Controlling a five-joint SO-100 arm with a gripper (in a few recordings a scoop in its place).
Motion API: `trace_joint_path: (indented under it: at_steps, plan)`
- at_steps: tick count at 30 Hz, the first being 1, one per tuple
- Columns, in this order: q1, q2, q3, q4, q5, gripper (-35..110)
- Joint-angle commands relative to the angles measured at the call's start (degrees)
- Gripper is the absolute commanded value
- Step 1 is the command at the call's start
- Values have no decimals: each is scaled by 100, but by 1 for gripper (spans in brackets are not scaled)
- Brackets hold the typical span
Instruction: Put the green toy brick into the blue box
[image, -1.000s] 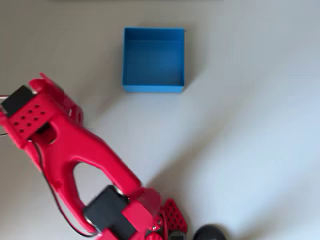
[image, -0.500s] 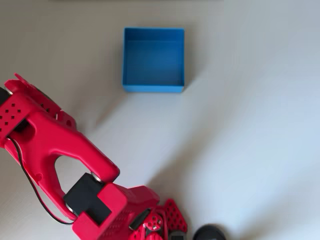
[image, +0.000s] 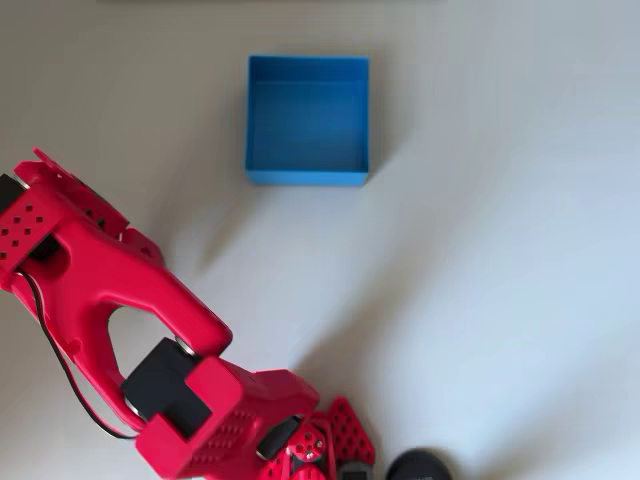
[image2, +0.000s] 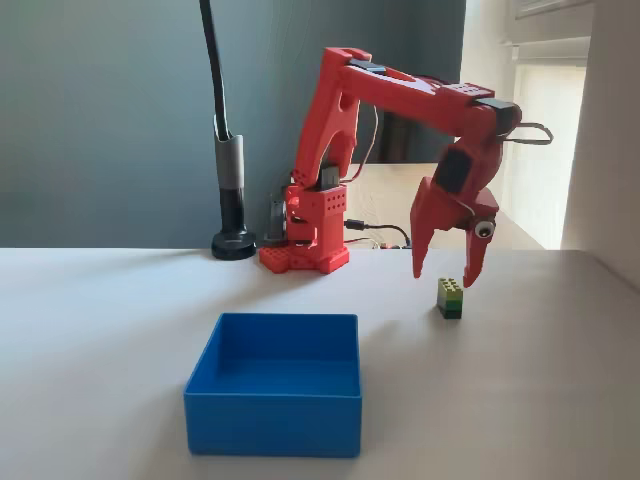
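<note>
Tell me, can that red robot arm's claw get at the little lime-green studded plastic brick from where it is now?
Probably yes. In the fixed view the open gripper hangs just above the small lime-green studded plastic brick, fingers pointing down, with bare white table around the brick. The square blue plastic box sits well aside.

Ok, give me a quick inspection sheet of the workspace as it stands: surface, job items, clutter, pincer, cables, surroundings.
Surface: pale table, flat, with soft shadows.
Green toy brick: stands upright on the table, right of the box in the fixed view, apart from it.
Blue box: on the table, open top, nothing inside; also seen from overhead.
Clutter: nothing seen.
Pincer: red, open, pointing down just above the brick, fingertips either side of its top, not closed on it.
Cables: thin black wire looping along the arm; more wires behind the base.
Surroundings: black post on a round foot, dark grey wall, bright window at right.
</note>
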Motion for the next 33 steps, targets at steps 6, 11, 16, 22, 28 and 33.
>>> trace_joint_path:
  at_steps: [6, 11, 16, 22, 28, 33]
  plan:
    - [-193, -167, -448, -62, 18, 27]
    - [-220, -202, -272, -457, -9, 26]
    - [-220, -202, 167, -835, -9, 25]
    - [-211, -202, 536, -1151, 26, 15]
    - [-229, -202, 598, -1380, 246, 2]
    - [-264, -202, 519, -1406, 633, 0]
